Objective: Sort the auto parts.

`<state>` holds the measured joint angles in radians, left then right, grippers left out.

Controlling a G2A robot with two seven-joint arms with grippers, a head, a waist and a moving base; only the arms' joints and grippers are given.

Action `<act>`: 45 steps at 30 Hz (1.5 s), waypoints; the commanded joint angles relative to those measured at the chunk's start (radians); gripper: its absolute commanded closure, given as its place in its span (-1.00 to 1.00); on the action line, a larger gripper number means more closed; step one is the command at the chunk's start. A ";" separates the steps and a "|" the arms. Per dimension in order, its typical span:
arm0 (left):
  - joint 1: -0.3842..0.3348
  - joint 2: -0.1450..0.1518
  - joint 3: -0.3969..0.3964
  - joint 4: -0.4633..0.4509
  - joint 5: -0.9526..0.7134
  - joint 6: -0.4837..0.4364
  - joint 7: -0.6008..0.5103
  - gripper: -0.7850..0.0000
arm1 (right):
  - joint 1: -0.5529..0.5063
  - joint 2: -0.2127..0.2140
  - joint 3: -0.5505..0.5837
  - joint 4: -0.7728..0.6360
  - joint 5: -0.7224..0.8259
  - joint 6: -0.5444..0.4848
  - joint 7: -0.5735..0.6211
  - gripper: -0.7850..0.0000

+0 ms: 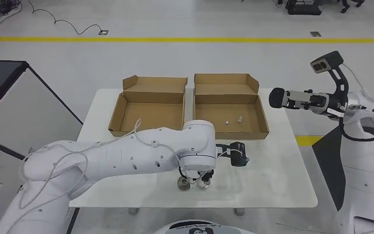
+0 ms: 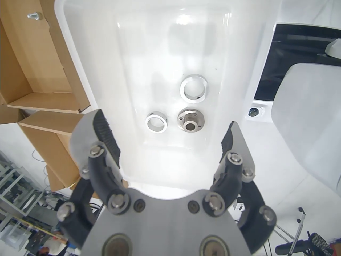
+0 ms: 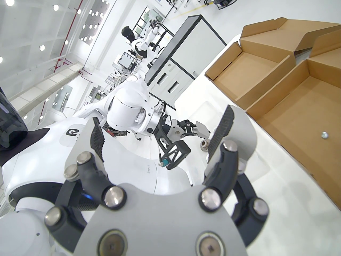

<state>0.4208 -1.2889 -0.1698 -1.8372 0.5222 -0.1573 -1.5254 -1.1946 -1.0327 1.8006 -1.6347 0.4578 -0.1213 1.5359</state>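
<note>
I count 2 bolts (image 1: 227,121) lying in the right brown box (image 1: 216,114), at 1 o'clock on the table (image 1: 274,181). The left brown box (image 1: 149,114), at 11 o'clock, has nothing in it.

3 parts wait in the see-through tub (image 2: 159,41) at 6 o'clock: a big ring (image 2: 193,100), a small ring (image 2: 156,131) and a round piece with a hole (image 2: 183,119).

My left pincer (image 2: 166,123) hangs above them, wide open, holding nothing. My right pincer (image 3: 162,118) is out at 2 o'clock near the right box, also wide open and holding nothing.

So I think the job is under half done. All 3 tub parts need picking up next.
</note>
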 commanded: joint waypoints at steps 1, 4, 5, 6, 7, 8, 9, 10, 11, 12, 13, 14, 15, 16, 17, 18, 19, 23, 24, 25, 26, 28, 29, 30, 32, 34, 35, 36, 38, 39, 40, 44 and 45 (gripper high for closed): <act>0.014 -0.006 0.000 0.015 0.009 -0.017 0.004 -0.65 | 0.000 0.000 0.000 0.000 0.000 0.000 0.000 -1.00; 0.039 -0.015 0.000 0.038 0.022 -0.043 0.005 -0.65 | 0.000 0.000 0.000 0.000 0.000 0.000 0.000 -1.00; 0.046 -0.018 0.000 0.046 0.026 -0.050 0.006 -0.54 | 0.000 0.000 0.000 0.000 0.000 0.000 0.000 -1.00; 0.053 -0.021 0.000 0.054 0.030 -0.058 0.002 -0.49 | 0.000 0.000 0.000 0.000 0.000 0.000 0.000 -1.00; 0.060 -0.024 0.000 0.061 0.033 -0.064 -0.002 -0.44 | 0.000 0.000 0.000 0.000 0.000 0.000 0.000 -1.00; 0.066 -0.027 0.000 0.067 0.035 -0.068 -0.002 -0.46 | 0.000 0.000 0.000 0.000 0.000 0.000 0.000 -1.00; 0.072 -0.030 0.000 0.073 0.037 -0.077 -0.007 -0.45 | 0.000 0.000 0.000 0.000 0.000 0.000 0.000 -1.00; 0.078 -0.033 0.000 0.080 0.040 -0.082 -0.009 -0.42 | 0.000 0.000 0.000 0.000 0.000 0.000 0.000 -1.00; 0.083 -0.036 0.000 0.085 0.042 -0.085 -0.007 -0.40 | 0.000 0.000 0.000 0.000 0.000 0.000 0.000 -1.00; 0.089 -0.038 0.000 0.092 0.043 -0.091 -0.009 -0.37 | 0.000 0.000 0.000 0.000 0.000 0.000 0.000 -1.00; 0.094 -0.041 0.000 0.098 0.045 -0.095 -0.009 -0.29 | 0.000 0.000 0.000 0.000 0.000 0.000 0.000 -1.00; 0.099 -0.044 0.000 0.102 0.047 -0.100 -0.010 -0.28 | 0.000 0.000 0.000 0.000 0.000 0.000 0.000 -1.00; 0.104 -0.046 0.000 0.106 0.046 -0.104 -0.010 -0.23 | 0.000 0.000 0.000 0.000 0.000 0.000 0.000 -1.00; 0.109 -0.049 0.000 0.110 0.048 -0.108 -0.010 -0.18 | 0.000 0.000 0.000 0.000 0.000 0.000 0.000 -1.00; 0.113 -0.052 0.000 0.114 0.050 -0.111 -0.010 -0.15 | 0.000 0.000 0.000 0.000 0.000 0.000 0.000 -1.00; 0.120 -0.055 0.000 0.120 0.051 -0.116 -0.010 -0.11 | 0.000 0.000 0.000 0.000 0.000 0.000 0.000 -1.00; 0.125 -0.058 0.000 0.126 0.054 -0.120 -0.010 -0.11 | 0.000 0.000 0.000 0.000 0.000 0.000 0.000 -1.00; 0.147 -0.070 0.000 0.149 0.066 -0.127 -0.010 0.00 | 0.000 0.000 0.000 0.000 0.000 0.000 0.000 -1.00; 0.152 -0.072 0.000 0.153 0.069 -0.127 -0.010 0.00 | 0.000 0.000 0.000 0.000 0.000 0.000 0.000 -1.00; 0.156 -0.075 0.000 0.157 0.073 -0.127 -0.010 0.00 | 0.000 0.000 0.000 0.000 0.000 0.000 0.000 -1.00; 0.160 -0.077 0.000 0.161 0.073 -0.127 -0.010 0.00 | 0.000 0.000 0.000 0.000 0.000 0.000 0.000 -1.00; 0.167 -0.081 0.000 0.172 0.077 -0.127 -0.010 -0.04 | 0.000 0.000 0.000 0.000 0.000 0.000 0.000 -1.00; 0.169 -0.082 0.000 0.174 0.077 -0.127 -0.010 -0.05 | 0.000 0.000 0.000 0.000 0.000 0.000 0.000 -1.00; 0.172 -0.084 0.000 0.181 0.080 -0.127 -0.010 -0.04 | 0.000 0.000 0.000 0.000 0.000 0.000 0.000 -1.00; 0.177 -0.087 0.000 0.187 0.086 -0.127 -0.010 -0.02 | 0.000 0.000 0.000 0.000 0.000 0.000 0.000 -1.00; 0.181 -0.088 0.000 0.195 0.090 -0.127 -0.010 0.00 | 0.000 0.000 0.000 0.000 0.000 0.000 0.000 -1.00; 0.183 -0.088 0.000 0.199 0.091 -0.127 -0.010 0.00 | 0.000 0.000 0.000 0.000 0.000 0.000 0.000 -1.00; 0.186 -0.089 0.000 0.203 0.092 -0.127 -0.010 0.00 | 0.000 0.000 0.000 0.000 0.000 0.000 0.000 -1.00; 0.189 -0.089 0.000 0.211 0.095 -0.127 -0.010 0.03 | 0.000 0.000 0.000 0.000 0.000 0.000 0.000 -1.00; 0.190 -0.089 0.000 0.213 0.096 -0.127 -0.010 0.03 | 0.000 0.000 0.000 0.000 0.000 0.000 0.000 -1.00; 0.191 -0.088 0.000 0.217 0.097 -0.127 -0.010 0.04 | 0.000 0.000 0.000 0.000 0.000 0.000 0.000 -1.00; 0.197 -0.085 0.000 0.227 0.103 -0.127 -0.010 0.04 | 0.000 0.000 0.000 0.000 0.000 0.000 0.000 -1.00; 0.199 -0.084 0.000 0.228 0.104 -0.127 -0.010 0.03 | 0.000 0.000 0.000 0.000 0.000 0.000 0.000 -1.00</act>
<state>0.6184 -1.3735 -0.1700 -1.6101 0.6252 -0.2843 -1.5359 -1.1946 -1.0327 1.8006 -1.6347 0.4578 -0.1213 1.5359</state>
